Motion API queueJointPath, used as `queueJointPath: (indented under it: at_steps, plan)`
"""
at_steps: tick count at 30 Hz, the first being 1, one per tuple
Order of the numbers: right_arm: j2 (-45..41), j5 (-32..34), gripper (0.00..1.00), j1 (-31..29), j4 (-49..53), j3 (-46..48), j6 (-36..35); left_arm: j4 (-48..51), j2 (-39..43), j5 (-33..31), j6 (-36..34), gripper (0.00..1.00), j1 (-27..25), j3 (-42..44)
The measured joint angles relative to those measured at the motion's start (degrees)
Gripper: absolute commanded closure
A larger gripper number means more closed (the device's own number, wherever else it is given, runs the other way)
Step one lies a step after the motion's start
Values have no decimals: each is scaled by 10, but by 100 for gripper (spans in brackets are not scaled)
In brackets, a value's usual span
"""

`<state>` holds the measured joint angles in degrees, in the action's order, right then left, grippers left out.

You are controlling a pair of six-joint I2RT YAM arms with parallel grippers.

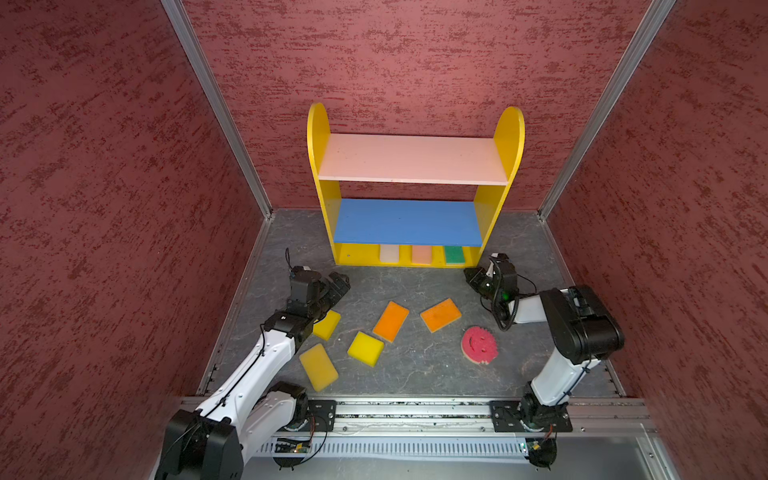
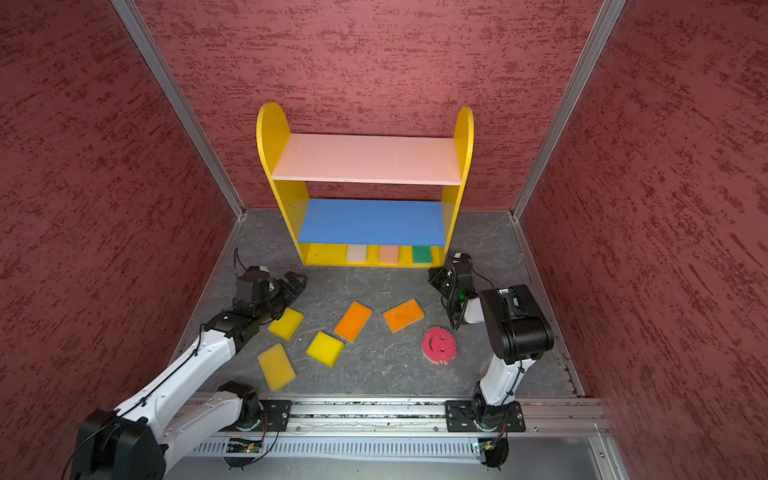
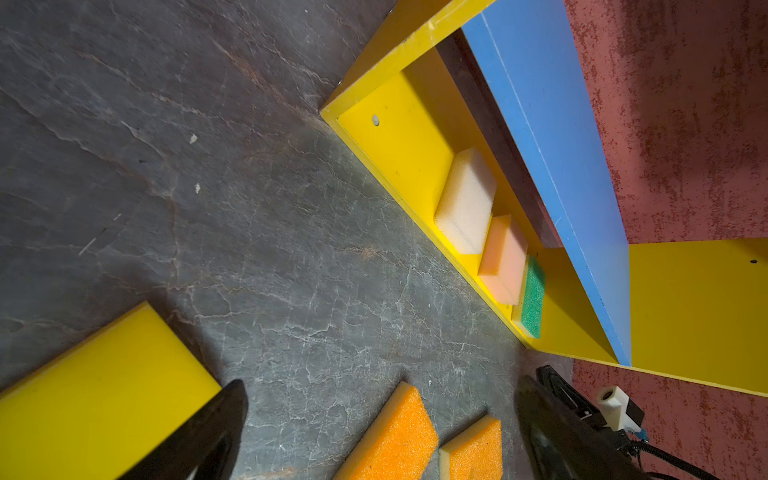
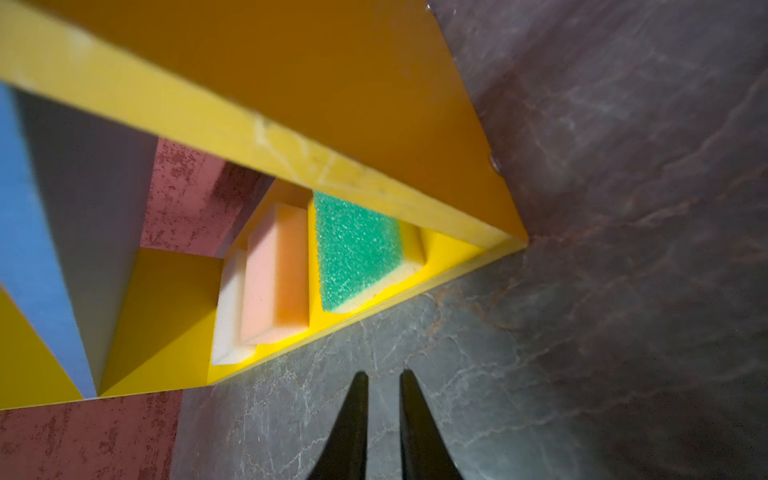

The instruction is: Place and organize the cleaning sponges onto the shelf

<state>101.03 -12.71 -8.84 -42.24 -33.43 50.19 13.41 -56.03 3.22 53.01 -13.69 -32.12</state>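
The shelf [image 1: 320, 166] stands against the back wall. On its yellow bottom board lie a cream sponge [image 1: 389, 253], a peach one [image 1: 422, 254] and a green one [image 1: 454, 254], side by side. Three yellow sponges [image 1: 327, 325] [image 1: 365, 349] [image 1: 318, 367], two orange ones [image 1: 391, 321] [image 1: 441, 315] and a round pink smiley sponge [image 1: 479, 345] lie on the floor. My left gripper [image 1: 340, 286] [image 3: 382, 382] hangs wide open and empty just beyond the nearest yellow sponge [image 3: 95, 395]. My right gripper [image 1: 471, 276] [image 4: 384, 374] sits low by the shelf's right foot, its jaws a narrow gap apart, holding nothing.
Red textured walls [image 1: 124, 208] close in the grey stone floor [image 1: 415, 374] on three sides. The pink top board [image 1: 411, 158] and blue middle board [image 1: 407, 222] carry nothing. A metal rail [image 1: 415, 411] with both arm bases runs along the front edge.
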Motion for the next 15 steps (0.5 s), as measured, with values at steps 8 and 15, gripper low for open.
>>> queueJointPath:
  at_steps: [8, 15]
  plan:
    - [0, 96, 66, -52, -11, 1, -13, -6, -5, -1, 2, 7, -5, 4]
    - [0, 172, 65, -96, 10, -22, -40, -8, -20, 2, 3, 8, -10, 6]
